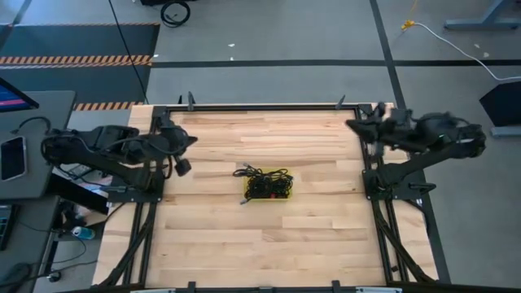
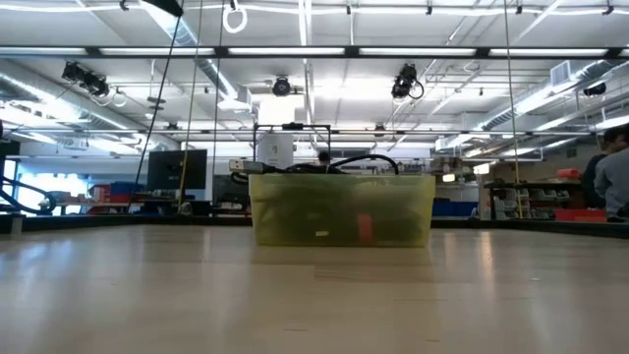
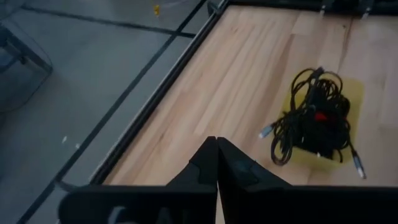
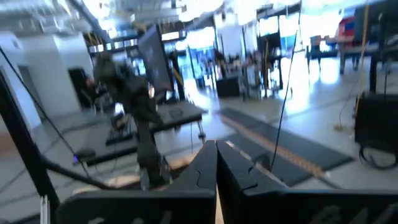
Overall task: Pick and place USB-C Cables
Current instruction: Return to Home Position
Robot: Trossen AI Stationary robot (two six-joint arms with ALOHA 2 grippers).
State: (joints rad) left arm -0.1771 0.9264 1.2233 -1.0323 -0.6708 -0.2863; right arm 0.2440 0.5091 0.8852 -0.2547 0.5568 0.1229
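The USB-C cables [image 1: 267, 182] lie heaped in the yellow bin [image 2: 295, 211] at the middle of the table [image 1: 326, 236], with 2 plug ends trailing over its rim. The left tool [image 3: 216, 142] hangs at the left edge and the right tool [image 4: 216, 144] at the far right corner, both closed and empty. The likely risk is that the springy heap uncoils and spills.
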